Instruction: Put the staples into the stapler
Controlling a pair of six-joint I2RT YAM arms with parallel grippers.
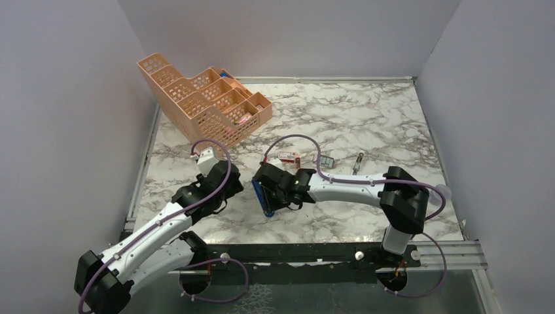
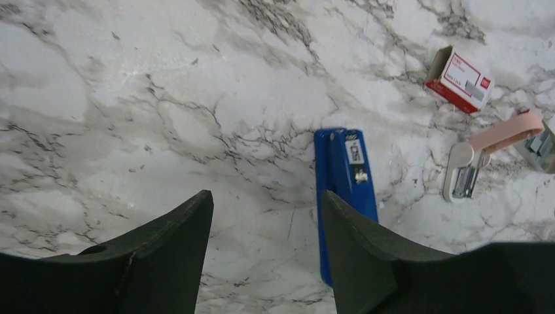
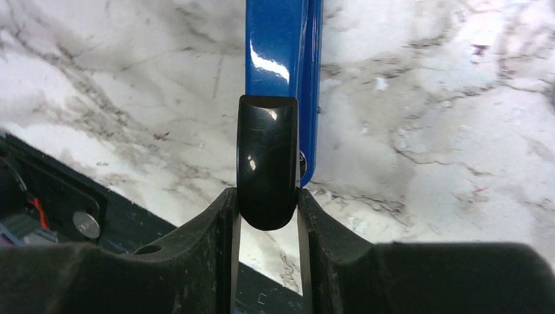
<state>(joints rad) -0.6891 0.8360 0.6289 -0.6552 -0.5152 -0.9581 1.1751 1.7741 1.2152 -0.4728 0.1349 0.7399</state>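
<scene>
Stapler (image 1: 264, 196) gripped, staples (image 1: 325, 161) not yet loaded
Right gripper (image 3: 267, 196) clamps its black end near mid-table; left gripper (image 2: 267, 204) hangs wide open beside it — the staples lie apart, right of the small box (image 1: 288, 156).

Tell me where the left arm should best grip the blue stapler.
Probably the free blue half of the stapler, jaws across its narrow width, coming from above: it is long and slim, and the right gripper holds its black end.
</scene>
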